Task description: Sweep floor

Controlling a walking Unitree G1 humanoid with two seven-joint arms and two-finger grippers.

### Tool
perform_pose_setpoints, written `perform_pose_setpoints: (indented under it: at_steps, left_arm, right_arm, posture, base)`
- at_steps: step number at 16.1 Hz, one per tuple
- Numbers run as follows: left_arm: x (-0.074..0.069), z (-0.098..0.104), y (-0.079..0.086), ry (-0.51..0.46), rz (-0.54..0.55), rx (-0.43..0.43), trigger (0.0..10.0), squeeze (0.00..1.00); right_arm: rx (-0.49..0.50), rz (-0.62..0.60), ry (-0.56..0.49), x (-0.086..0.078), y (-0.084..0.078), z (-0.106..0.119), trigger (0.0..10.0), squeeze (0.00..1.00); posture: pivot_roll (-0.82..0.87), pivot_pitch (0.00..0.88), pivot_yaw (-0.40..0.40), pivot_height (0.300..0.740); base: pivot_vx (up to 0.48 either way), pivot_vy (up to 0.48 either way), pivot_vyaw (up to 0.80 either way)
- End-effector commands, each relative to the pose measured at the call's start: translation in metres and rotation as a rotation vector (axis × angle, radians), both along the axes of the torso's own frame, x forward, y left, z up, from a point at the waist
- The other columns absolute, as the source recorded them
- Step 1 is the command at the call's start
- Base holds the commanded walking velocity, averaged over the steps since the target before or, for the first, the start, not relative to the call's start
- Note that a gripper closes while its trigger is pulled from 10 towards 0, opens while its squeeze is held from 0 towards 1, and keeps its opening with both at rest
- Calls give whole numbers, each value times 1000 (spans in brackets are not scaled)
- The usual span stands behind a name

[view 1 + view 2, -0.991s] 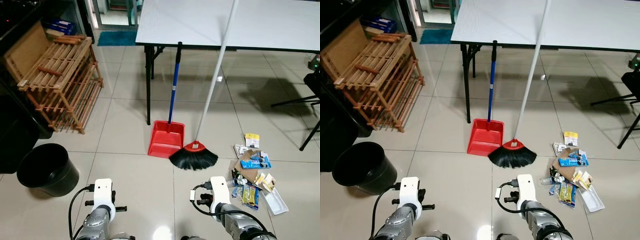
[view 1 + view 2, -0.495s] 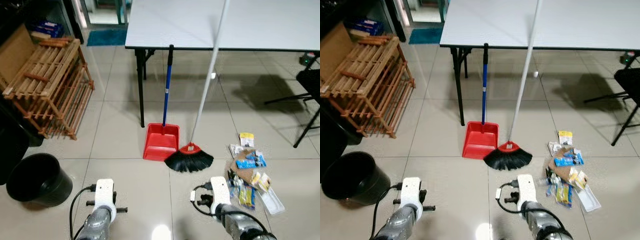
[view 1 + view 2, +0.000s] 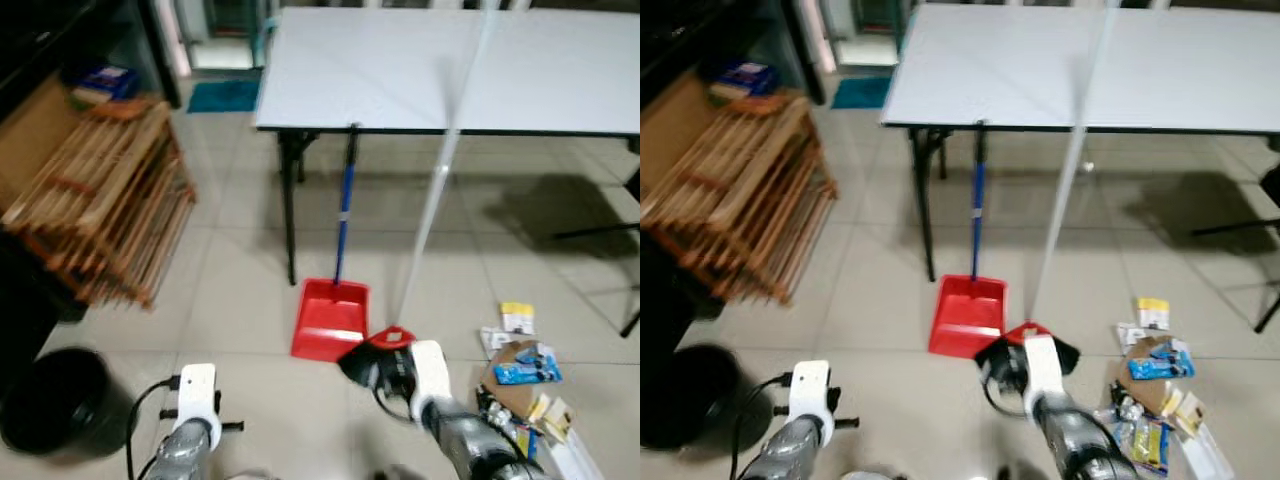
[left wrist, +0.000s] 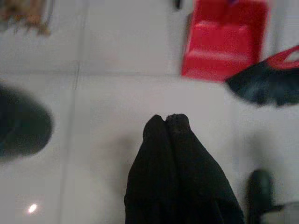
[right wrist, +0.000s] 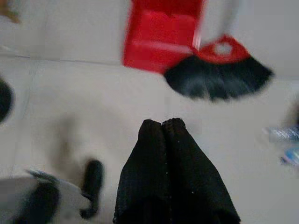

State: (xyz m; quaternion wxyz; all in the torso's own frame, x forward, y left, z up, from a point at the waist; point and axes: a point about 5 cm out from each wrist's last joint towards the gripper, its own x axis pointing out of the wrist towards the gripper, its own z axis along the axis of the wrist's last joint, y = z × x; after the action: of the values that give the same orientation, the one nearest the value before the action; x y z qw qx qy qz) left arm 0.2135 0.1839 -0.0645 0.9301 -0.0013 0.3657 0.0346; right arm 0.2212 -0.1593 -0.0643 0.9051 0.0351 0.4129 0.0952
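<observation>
A broom with a white handle [image 3: 440, 190] leans on the white table [image 3: 380, 70]; its red-capped black bristles [image 5: 217, 79] rest on the tiled floor. Beside it stands a red dustpan [image 3: 330, 320] with a blue handle [image 3: 345, 210]. A pile of wrappers and cardboard litter [image 3: 520, 365] lies on the floor to the right of the broom. My right arm [image 3: 430, 375] reaches in front of the broom head, and my right gripper [image 5: 162, 123] is shut and empty above the tiles short of the bristles. My left gripper [image 4: 166, 119] is shut and empty, short of the dustpan [image 4: 224, 42].
A black bucket [image 3: 45, 400] stands on the floor at the near left. A wooden slatted rack [image 3: 100, 200] leans at the left. The black table leg [image 3: 290, 210] stands just left of the dustpan. Bare tiles [image 3: 250, 300] lie between bucket and dustpan.
The whole picture has shifted and blurred, so the camera has moved. My right arm has come up and forward, now overlapping the broom head. The broom, dustpan and litter lie as before.
</observation>
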Motion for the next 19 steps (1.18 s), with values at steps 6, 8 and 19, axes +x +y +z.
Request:
perform_pose_setpoints:
  at_steps: [6, 8, 19]
  left_arm:
    - [-3, -2, -4, 11, -16, -2, 10000, 0]
    - [-3, -2, -4, 10, -14, -2, 10000, 0]
    - [-3, -2, -3, 11, -14, -1, 10000, 0]
  right_arm:
    - [-4, -8, 3, 1, -2, 1, 10000, 0]
    - [-4, -7, 4, 1, -2, 0, 10000, 0]
    - [-4, -5, 5, 1, -1, 0, 10000, 0]
  posture:
    - [17, 74, 5, 740]
    - [18, 75, 4, 740]
    - [19, 77, 4, 740]
  base:
    - [313, 0, 0]
    - [317, 0, 0]
    - [309, 0, 0]
